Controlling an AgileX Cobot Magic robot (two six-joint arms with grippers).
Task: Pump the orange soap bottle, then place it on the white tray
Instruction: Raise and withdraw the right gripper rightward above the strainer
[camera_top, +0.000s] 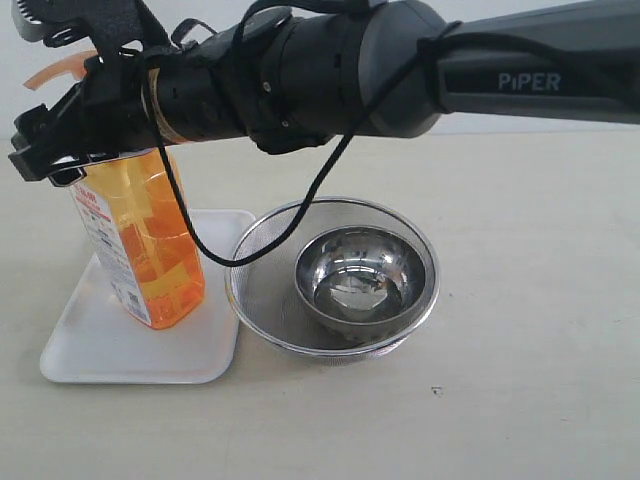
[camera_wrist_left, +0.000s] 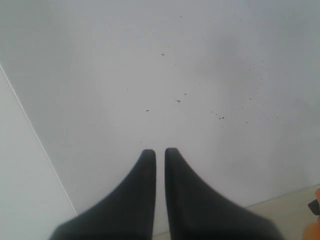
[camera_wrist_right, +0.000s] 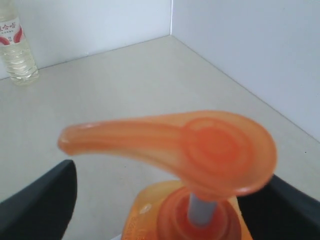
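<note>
The orange soap bottle stands upright on the white tray, near its middle. My right arm reaches across from the right, and its gripper sits at the bottle's neck, just under the orange pump head. In the right wrist view the pump head on its white stem fills the space between the two fingers of the gripper. The fingers stand wide apart and one is clearly off the bottle, so this gripper is open. My left gripper is shut and empty, facing a white wall.
A round steel mesh strainer holding a steel bowl sits right beside the tray. A clear water bottle stands by the back wall. The right arm's black cable hangs down over the strainer's edge.
</note>
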